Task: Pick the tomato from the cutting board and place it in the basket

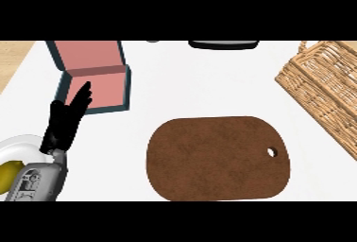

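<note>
No tomato shows on the rounded brown wooden cutting board [217, 158], so its handling stays unjudged; the black left hand [66, 124] rests with straight, relaxed fingers, far from the woven wicker basket [324, 90].

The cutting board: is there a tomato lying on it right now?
No. The brown cutting board shows only its bare top, with nothing lying on it.

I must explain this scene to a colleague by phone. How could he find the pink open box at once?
Start from the brown cutting board in the middle of the white counter, then look up and to the left. There lies the box, opened flat, just above the fingertips of the left robot hand. It alone is pink inside with a dark teal rim; the basket at the far right is woven tan wicker.
</note>
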You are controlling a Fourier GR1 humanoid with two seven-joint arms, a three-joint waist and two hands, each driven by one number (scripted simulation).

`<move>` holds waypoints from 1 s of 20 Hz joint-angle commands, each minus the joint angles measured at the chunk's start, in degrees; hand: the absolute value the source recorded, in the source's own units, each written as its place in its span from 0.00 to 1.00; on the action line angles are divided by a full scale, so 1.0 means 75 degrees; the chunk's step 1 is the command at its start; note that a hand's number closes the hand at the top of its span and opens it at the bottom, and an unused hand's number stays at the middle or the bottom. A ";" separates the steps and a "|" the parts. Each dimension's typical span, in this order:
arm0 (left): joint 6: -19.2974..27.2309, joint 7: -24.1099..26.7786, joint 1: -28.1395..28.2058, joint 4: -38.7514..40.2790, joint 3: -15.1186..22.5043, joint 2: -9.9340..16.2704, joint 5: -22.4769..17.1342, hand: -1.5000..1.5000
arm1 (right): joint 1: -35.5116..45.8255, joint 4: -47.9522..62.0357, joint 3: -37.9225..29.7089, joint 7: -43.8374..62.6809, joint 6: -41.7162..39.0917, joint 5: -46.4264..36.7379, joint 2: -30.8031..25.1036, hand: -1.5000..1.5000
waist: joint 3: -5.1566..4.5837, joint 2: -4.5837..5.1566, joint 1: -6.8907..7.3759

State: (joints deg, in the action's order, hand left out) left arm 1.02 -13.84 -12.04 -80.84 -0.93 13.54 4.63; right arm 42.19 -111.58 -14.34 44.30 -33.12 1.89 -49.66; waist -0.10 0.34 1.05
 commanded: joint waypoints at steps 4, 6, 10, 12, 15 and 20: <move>-0.0248 -0.0019 -0.0378 0.0329 -0.0128 0.0027 -0.0166 0.50 | -0.0315 0.2335 0.0217 -0.2443 -0.0408 -0.2010 -0.0745 1.00 | 0.0020 0.0055 0.0046; -0.0131 0.0043 -0.0142 0.0101 -0.0097 0.0047 -0.0020 0.50 | -0.0437 0.2878 0.0337 -0.3390 0.0077 -0.2792 -0.0782 1.00 | 0.0024 0.0042 0.0074; -0.0188 0.0182 -0.0163 0.0259 -0.0185 0.0029 -0.0058 0.50 | -0.0530 0.4471 0.0006 -0.5088 0.0378 -0.3089 -0.1174 1.00 | 0.0019 0.0009 -0.0005; 0.0034 0.0105 -0.0279 0.0258 -0.0151 -0.0062 0.0121 0.50 | -0.0567 0.4917 0.0375 -0.5751 0.0936 -0.3536 -0.0840 1.00 | 0.0019 0.0013 0.0010; -0.0057 -0.0159 -0.0218 0.0071 -0.0021 -0.0126 0.0123 0.50 | -0.0228 0.6147 0.0382 -0.6890 0.0920 -0.3586 -0.1010 1.00 | 0.0021 0.0019 0.0061; 0.0056 0.0091 -0.0290 0.0305 -0.0129 -0.0179 0.0222 0.50 | -0.0166 0.7595 0.0557 -0.8242 0.1535 -0.4184 -0.0886 1.00 | 0.0020 0.0020 0.0026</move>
State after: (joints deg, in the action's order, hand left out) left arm 0.73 -13.37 -13.54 -79.20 -1.72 12.57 5.59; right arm 41.39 -63.39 -10.78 -8.58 -25.45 -26.18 -56.70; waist 0.02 0.43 1.27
